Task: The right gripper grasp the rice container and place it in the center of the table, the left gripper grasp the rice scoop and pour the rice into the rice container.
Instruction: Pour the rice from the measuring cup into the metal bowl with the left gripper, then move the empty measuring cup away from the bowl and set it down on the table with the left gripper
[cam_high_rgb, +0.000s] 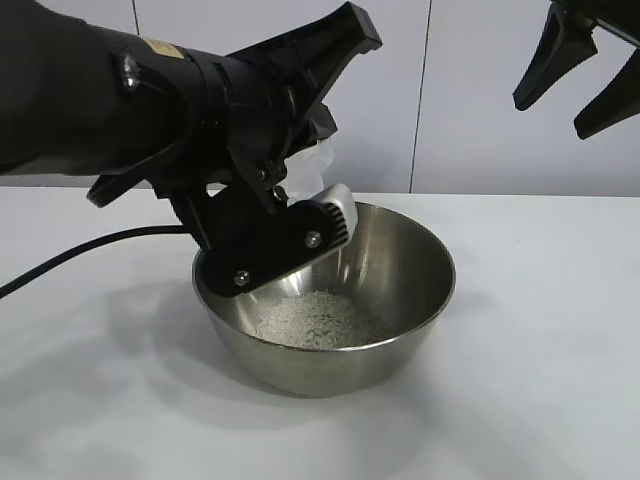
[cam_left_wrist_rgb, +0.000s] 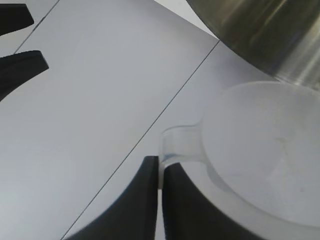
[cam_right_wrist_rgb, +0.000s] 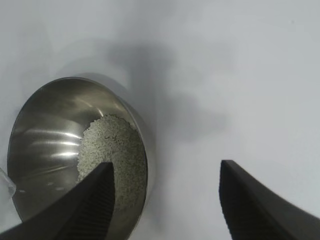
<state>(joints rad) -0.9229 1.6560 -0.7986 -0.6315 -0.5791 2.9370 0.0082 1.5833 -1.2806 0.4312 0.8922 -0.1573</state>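
Tipping over the shiny steel rice container's (cam_high_rgb: 420, 300) rim, the left gripper (cam_left_wrist_rgb: 159, 175) pinches the clear plastic rice scoop's (cam_left_wrist_rgb: 260, 160) handle; right gripper (cam_high_rgb: 580, 75) hangs apart, jaws wide, above bare white surface (cam_high_rgb: 540, 400).

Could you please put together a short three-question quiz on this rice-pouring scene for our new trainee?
1. True or false: the rice lies in the rice container.
2. Which end effector grips the rice scoop by its handle: A) left, B) right?
3. Fill in: the right end effector hangs above the table with its fingers ____.

Key: 1 true. 2 A, the left end effector, shut on the handle, tilted over the container's rim. 3 open, holding nothing.
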